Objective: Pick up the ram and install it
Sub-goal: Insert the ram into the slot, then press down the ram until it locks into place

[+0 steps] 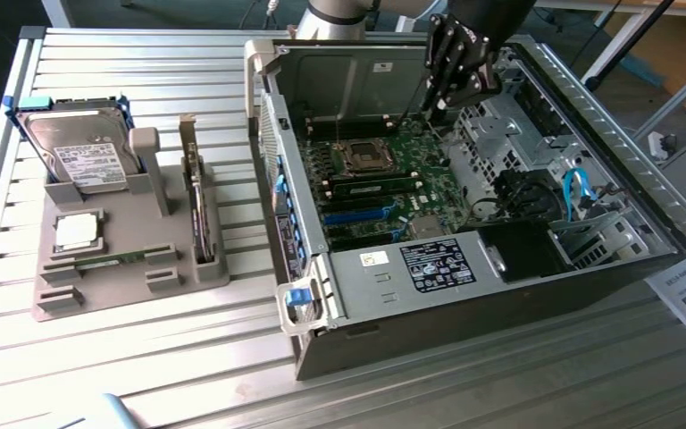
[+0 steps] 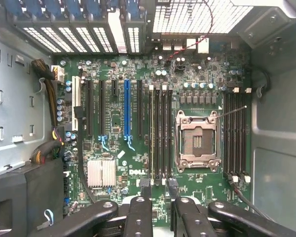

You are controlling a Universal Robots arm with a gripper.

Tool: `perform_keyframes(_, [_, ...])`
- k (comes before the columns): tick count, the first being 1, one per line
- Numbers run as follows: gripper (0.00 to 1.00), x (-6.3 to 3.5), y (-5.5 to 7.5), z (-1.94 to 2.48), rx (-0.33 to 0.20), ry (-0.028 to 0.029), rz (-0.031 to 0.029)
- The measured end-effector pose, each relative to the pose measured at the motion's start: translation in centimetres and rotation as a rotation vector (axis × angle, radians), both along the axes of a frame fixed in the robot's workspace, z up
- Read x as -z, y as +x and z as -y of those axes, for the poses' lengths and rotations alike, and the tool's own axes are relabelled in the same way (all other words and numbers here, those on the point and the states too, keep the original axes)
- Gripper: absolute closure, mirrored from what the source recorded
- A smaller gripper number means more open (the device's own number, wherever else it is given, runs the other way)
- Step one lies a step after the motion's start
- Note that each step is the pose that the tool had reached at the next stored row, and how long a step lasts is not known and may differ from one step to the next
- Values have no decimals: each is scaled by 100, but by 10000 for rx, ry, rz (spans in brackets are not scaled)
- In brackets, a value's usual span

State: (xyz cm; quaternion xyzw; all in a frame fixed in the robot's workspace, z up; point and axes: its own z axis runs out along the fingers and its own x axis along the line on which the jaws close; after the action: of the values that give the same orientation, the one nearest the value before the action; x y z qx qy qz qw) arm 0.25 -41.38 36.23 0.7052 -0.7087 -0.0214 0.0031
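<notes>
The ram is a thin green stick standing on edge in a slot of the grey holder, at the exterior view's left, just below the square silver chip. My gripper hangs far from it, over the open computer case above the motherboard. In the wrist view my gripper is open with nothing between its black fingers. It sits over the long black memory slots beside the empty CPU socket. More memory slots lie on the socket's other side.
The holder also carries a silver hard drive, a square CPU chip and a card on edge. The case walls, the black power supply and blue cables crowd the motherboard. The slatted metal table runs around both.
</notes>
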Motion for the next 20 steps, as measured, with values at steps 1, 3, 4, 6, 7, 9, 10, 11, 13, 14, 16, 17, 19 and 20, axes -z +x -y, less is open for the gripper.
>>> perform_keyframes(1, [75,-1,0,0,0,-2,0])
perform_keyframes(3, [75,-1,0,0,0,-2,0])
perform_keyframes(4, [75,-1,0,0,0,-1,0])
perform_keyframes(6, [75,-1,0,0,0,-1,0])
perform_keyframes(7, [75,-1,0,0,0,-1,0])
perform_keyframes(9, [75,-1,0,0,0,-1,0])
perform_keyframes(10, [75,-1,0,0,0,-1,0])
perform_keyframes(11, [75,-1,0,0,0,-1,0])
perform_keyframes(13, [75,-1,0,0,0,-1,0])
perform_keyframes(14, [83,-1,0,0,0,-2,0])
perform_keyframes(16, [90,-1,0,0,0,-1,0])
perform_keyframes(17, [90,0,0,0,0,-1,0])
perform_keyframes(19, [90,0,0,0,0,-1,0])
perform_keyframes(20, [90,-1,0,0,0,-1,0])
